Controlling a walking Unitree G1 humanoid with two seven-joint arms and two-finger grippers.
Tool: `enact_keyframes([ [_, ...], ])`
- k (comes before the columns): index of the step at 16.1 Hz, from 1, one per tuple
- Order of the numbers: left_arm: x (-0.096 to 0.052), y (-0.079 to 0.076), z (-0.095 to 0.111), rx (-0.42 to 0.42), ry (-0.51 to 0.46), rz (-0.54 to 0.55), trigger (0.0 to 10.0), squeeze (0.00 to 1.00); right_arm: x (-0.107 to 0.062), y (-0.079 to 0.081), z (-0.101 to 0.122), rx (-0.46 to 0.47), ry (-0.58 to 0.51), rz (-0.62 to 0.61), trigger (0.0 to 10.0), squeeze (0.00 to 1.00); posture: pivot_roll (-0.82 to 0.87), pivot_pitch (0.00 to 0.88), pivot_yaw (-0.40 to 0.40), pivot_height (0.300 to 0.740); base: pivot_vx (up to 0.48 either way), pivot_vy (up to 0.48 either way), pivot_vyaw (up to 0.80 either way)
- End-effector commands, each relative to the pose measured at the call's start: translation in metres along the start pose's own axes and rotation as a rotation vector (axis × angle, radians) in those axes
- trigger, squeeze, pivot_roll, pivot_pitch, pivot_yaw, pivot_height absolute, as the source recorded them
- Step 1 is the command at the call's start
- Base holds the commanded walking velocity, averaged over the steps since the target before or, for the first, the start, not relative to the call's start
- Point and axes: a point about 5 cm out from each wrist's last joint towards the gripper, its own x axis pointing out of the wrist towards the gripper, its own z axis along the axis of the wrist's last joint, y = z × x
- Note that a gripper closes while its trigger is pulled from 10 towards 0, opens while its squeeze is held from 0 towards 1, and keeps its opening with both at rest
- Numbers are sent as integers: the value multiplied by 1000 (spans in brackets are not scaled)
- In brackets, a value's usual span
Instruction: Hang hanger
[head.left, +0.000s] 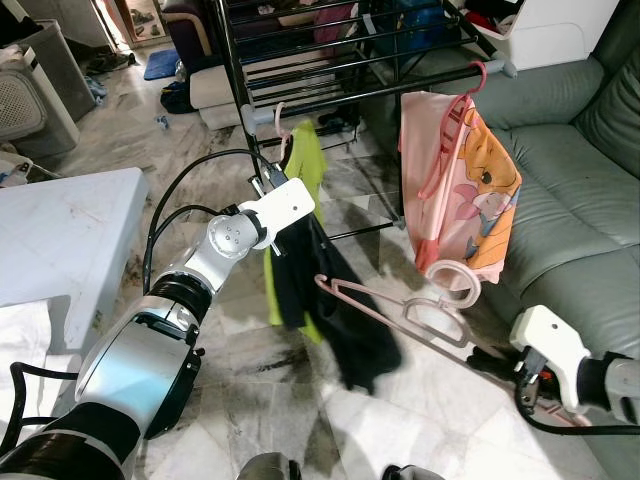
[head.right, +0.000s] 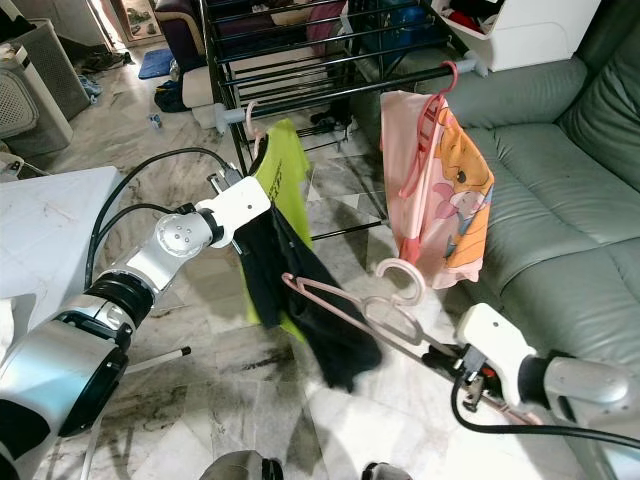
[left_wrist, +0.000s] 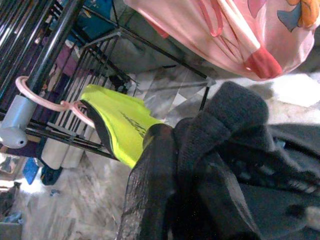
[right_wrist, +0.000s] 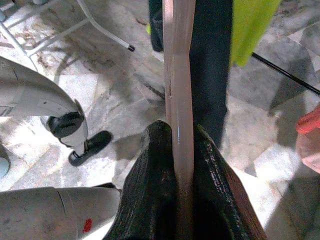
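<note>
While the pink hanger (head.right: 345, 305) is pinched low between the closed fingers of the right claw (right_wrist: 177, 150), its hook is well below the drying rack (head.left: 300, 60): hanging not yet done. Left claw (left_wrist: 200, 165) clamps the black garment (head.left: 330, 300) draped on it. No legible writing; cartoon print on pink shirt (head.left: 465, 190).

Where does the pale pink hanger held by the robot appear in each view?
Left eye view: hanger lower middle, before the black garment.
Right eye view: hanger lower middle.
Left wrist view: I cannot make it out.
Right wrist view: hanger runs up from between the fingers.
Shared landmark: yellow-green shirt.
</note>
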Motion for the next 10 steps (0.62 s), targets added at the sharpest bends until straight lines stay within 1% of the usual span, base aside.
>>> enact_keyframes([
  [1, -1, 13, 7, 12, -28, 33, 10000, 0, -4, -5, 4, -28, -5, -13, 10000, 0, -127, 0, 125, 740, 0, 0, 0],
  [3, -1, 11, 9, 14, -38, 18, 10000, 0, -2, -8, 5, -41, -12, -33, 10000, 0, -127, 0, 125, 740, 0, 0, 0],
  [4, -1, 11, 8, 22, -38, 23, 10000, 0, -1, -10, 7, -43, -33, -60, 10000, 0, -123, 0, 127, 740, 0, 0, 0],
  [5, -1, 9, 9, 12, -49, 17, 10000, 0, 3, -15, 9, -62, -46, -110, 10000, 0, -123, 0, 128, 740, 0, 0, 0],
  [8, 1, 6, 14, 3, -74, 5, 10000, 0, 8, -14, 10, -53, -60, -113, 10000, 0, -118, 0, 127, 740, 0, 0, 0],
  [10, 3, 4, 21, -10, -104, 0, 10000, 0, 14, -14, 11, -41, -87, -138, 10000, 0, -120, 0, 129, 740, 0, 0, 0],
])
